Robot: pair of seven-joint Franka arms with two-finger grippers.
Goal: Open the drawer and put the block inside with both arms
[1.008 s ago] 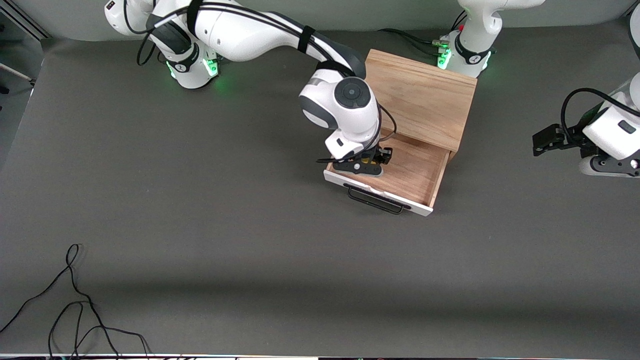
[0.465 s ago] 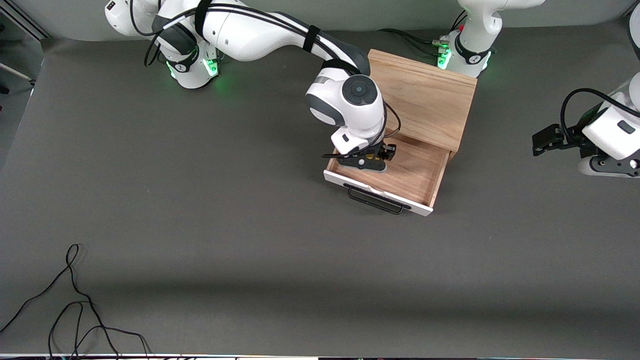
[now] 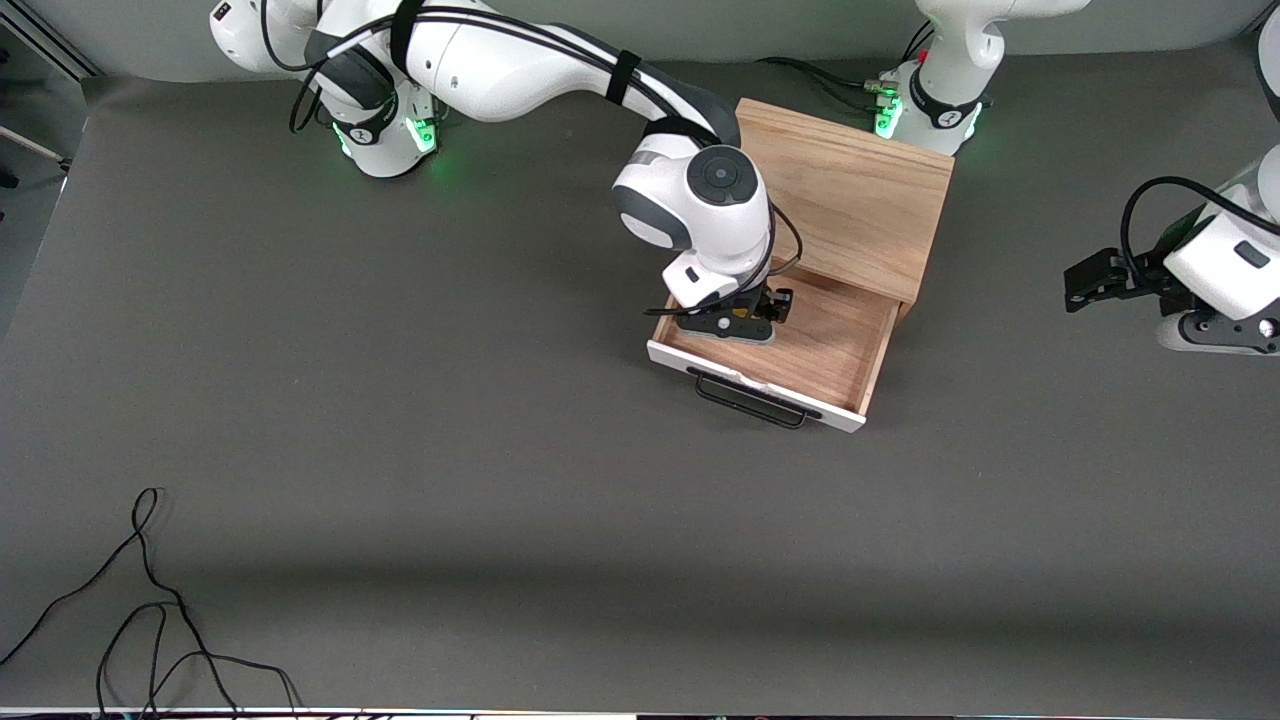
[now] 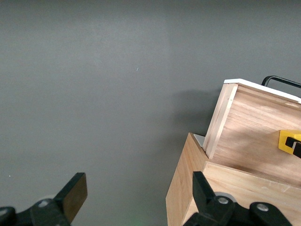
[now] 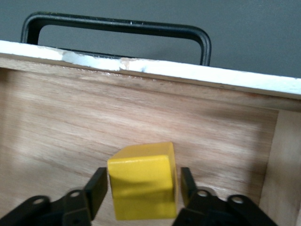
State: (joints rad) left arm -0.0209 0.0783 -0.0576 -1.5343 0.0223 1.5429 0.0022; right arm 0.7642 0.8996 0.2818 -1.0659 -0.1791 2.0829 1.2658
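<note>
The block [image 5: 142,180] sits on the drawer [image 3: 835,352] floor directly between my right tool's [image 5: 142,190] loosened fingers; my left tool [image 4: 136,197] waits spread over the tabletop [image 3: 400,450].

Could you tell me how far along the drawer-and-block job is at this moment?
Done: the drawer is pulled out of its cabinet. In hand: the right gripper is down inside the drawer, its fingers parted at either side of the yellow block, which seems to rest on the drawer floor. Left: lifting the right gripper clear. The left gripper waits open beside the cabinet.
</note>
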